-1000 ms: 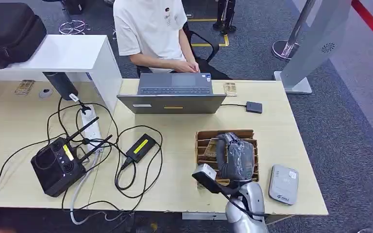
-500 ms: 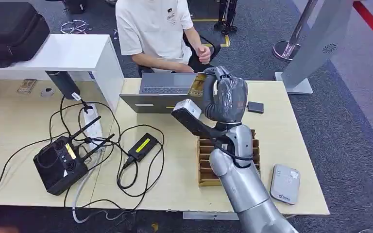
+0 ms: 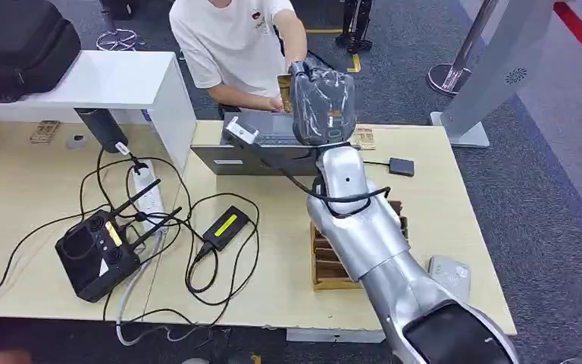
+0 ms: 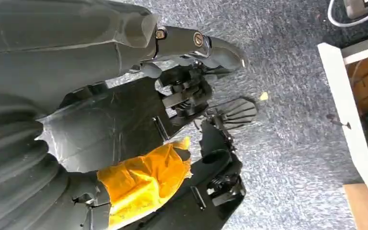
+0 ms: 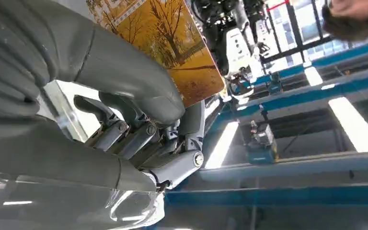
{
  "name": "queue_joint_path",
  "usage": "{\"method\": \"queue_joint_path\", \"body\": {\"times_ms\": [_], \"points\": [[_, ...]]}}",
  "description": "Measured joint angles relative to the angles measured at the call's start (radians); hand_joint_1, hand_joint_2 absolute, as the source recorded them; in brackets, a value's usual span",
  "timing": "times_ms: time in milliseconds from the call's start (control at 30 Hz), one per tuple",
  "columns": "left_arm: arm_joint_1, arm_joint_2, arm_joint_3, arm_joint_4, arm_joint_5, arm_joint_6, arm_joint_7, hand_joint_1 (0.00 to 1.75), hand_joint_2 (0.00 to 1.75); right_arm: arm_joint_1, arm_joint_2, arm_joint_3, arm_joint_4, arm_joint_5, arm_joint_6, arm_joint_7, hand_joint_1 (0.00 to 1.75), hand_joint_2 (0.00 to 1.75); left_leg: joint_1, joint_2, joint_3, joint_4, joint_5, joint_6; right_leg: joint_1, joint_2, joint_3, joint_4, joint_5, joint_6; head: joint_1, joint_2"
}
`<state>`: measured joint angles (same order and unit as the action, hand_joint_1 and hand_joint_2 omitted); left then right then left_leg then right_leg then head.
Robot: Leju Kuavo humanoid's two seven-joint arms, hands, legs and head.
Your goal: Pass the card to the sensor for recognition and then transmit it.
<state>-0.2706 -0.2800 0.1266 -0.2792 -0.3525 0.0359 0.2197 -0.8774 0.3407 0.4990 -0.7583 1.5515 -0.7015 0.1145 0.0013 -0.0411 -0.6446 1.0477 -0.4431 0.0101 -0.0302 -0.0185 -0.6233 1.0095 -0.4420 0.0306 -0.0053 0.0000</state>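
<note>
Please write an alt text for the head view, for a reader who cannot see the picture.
The robot's right hand holds a card up over the laptop, toward a seated person in a white shirt. On the desk lie a cardboard card box, a grey sensor, a black controller and cables.

1. The right arm (image 3: 356,227) reaches far forward and upward, with the right hand (image 3: 320,102) raised high.
2. Its thumb and fingers (image 5: 124,120) pinch the card (image 5: 172,43).
3. The left hand (image 4: 76,120) hangs toward the floor.
</note>
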Motion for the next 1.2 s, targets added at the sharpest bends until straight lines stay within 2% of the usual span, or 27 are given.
{"method": "queue_joint_path", "body": {"times_ms": [100, 133, 867, 1033, 1133, 1200], "points": [[-0.003, -0.004, -0.008, 0.002, 0.004, 0.000, 0.007, 0.00, 1.75, -0.014, 0.006, 0.020, 0.060, 0.009, 0.000, 0.020, 1.75, 1.75, 0.000, 0.000, -0.002, 0.000, 0.001, 0.001, 0.000, 0.000, -0.002, 0.000, 0.001, 0.001, 0.000, 0.000], [-0.003, -0.004, -0.011, 0.003, 0.006, -0.001, 0.008, 0.00, 1.75, -0.014, 0.006, 0.024, 0.073, 0.009, 0.000, 0.021, 0.00, 1.75, 0.000, -0.001, -0.002, 0.000, 0.002, 0.001, -0.001, 0.000, -0.002, 0.000, 0.002, 0.001, 0.000, 0.000], [-0.011, -0.007, -0.014, 0.007, 0.018, -0.030, 0.020, 0.00, 1.75, -0.005, 0.000, 0.039, 0.154, 0.000, -0.001, 0.028, 0.00, 1.75, -0.001, -0.001, -0.014, 0.003, 0.006, 0.003, -0.002, 0.000, -0.012, -0.002, 0.008, 0.004, 0.000, 0.000], [-0.011, -0.007, -0.014, 0.007, 0.019, -0.030, 0.020, 0.00, 1.75, -0.006, -0.024, 0.037, 0.154, -0.006, -0.001, 0.032, 0.00, 1.75, -0.001, -0.001, -0.015, 0.004, 0.006, 0.004, -0.002, 0.000, -0.012, -0.002, 0.009, 0.004, 0.000, 0.000], [-0.011, -0.006, -0.014, 0.007, 0.024, -0.029, 0.020, 0.00, 1.75, -0.017, -0.049, 0.027, 0.162, 0.000, -0.001, 0.070, 0.00, 1.75, 0.000, -0.001, -0.015, 0.005, 0.006, 0.004, -0.002, 0.000, -0.013, -0.002, 0.009, 0.005, 0.000, 0.000], [-0.011, -0.006, -0.014, 0.007, 0.036, -0.028, 0.016, 0.00, 1.75, -0.044, -0.086, 0.013, 0.182, 0.009, -0.001, 0.098, 0.00, 1.75, 0.000, -0.001, -0.016, 0.006, 0.006, 0.004, -0.002, 0.000, -0.013, -0.002, 0.010, 0.006, 0.000, 0.000]]}}
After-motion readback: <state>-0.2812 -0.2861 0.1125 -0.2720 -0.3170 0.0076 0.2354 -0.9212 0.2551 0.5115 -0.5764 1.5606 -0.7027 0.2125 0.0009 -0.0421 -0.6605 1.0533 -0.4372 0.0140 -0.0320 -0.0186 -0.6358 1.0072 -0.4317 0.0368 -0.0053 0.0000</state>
